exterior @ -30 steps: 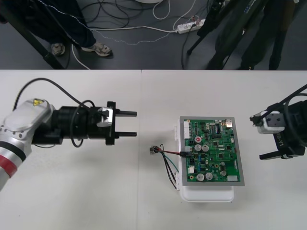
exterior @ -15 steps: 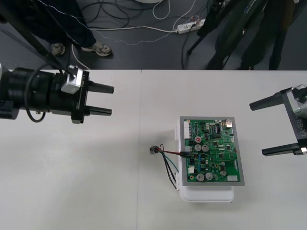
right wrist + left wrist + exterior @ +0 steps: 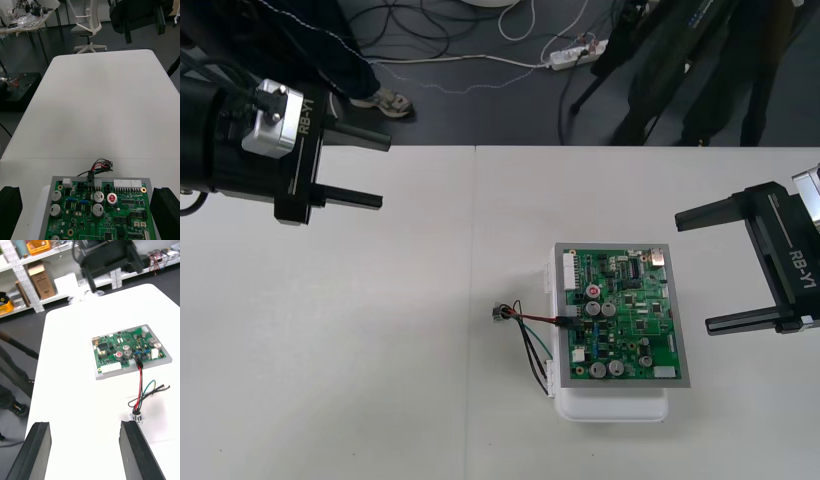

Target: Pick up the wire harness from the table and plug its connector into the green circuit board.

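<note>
The left gripper [image 3: 383, 172] is hanging partly open and holding nothing. Its two black fingers [image 3: 350, 199] are pointing toward the board [image 3: 625, 315] from well off to the board's left and far side, over the far edge of the table [image 3: 380, 350]. In the left wrist view they are standing apart, with bare table between them and the board lying beyond.

The right gripper [image 3: 693, 272] is hanging wide open and empty. It is near the board's right edge, about level with the board's far part, and is pointing at the board without touching it. In the right wrist view its two fingers are standing to either side of the board's nearest end, clear of it.

The harness [image 3: 530, 335] is lying on the table against the board's left edge. Its plug [image 3: 565, 322] is sitting in the row of connectors along that edge, and in the right wrist view it is standing upright there. The wires [image 3: 141, 382] are running out from the plug, away from the board's left side. The red and black ones are leading to the socket [image 3: 500, 314], which is resting on the table near the board's left, apart from it. A green and a black wire are looping toward the board's near left corner.

The board is sitting on its white base [image 3: 610, 405], which is showing past the board's near edge.
</note>
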Available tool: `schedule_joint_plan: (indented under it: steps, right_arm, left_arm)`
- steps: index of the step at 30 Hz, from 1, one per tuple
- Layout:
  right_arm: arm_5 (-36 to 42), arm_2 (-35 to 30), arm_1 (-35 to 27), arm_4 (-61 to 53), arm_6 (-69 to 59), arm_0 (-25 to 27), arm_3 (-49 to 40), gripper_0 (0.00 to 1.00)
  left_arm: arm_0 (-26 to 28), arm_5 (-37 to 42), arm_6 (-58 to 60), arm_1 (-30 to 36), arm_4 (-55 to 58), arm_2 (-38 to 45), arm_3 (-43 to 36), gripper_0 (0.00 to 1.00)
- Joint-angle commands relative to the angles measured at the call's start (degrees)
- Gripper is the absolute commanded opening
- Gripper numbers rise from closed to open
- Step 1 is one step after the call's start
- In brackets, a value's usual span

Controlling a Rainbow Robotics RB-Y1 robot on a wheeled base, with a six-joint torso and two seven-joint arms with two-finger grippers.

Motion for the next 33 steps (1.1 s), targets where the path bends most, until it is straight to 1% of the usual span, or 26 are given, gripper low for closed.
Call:
schedule_joint_plan:
  steps: [1,6,9,20,26,33]
  right_arm:
    - [0.0,-2.9,0.7,-1.6,-10.4,-0.3,-3.8,1.00]
    - [0.0,-4.5,0.7,-1.3,-15.9,-0.4,-7.6,1.00]
    - [0.0,-4.7,0.7,-1.2,-16.0,-0.7,-8.4,1.00]
    - [0.1,-4.7,1.8,0.4,-13.2,-2.1,-10.0,1.00]
    - [0.5,-4.7,2.9,1.5,-6.3,-2.2,-10.4,1.00]
    - [0.2,-4.2,3.4,1.7,-6.6,-2.1,-9.7,1.00]
  left_arm:
    - [-0.7,4.8,6.4,2.8,-0.4,2.3,-2.7,0.53]
    - [-0.8,4.8,6.2,2.8,-0.5,2.3,-2.7,0.53]
    - [-0.8,4.8,6.2,2.8,-0.5,2.3,-2.7,0.54]
    - [-0.8,4.8,6.2,2.8,-0.5,2.3,-2.7,0.53]
    - [-0.8,4.8,6.2,2.8,-0.5,2.3,-2.7,0.53]
    - [-0.8,4.8,6.2,2.8,-0.5,2.3,-2.7,0.53]
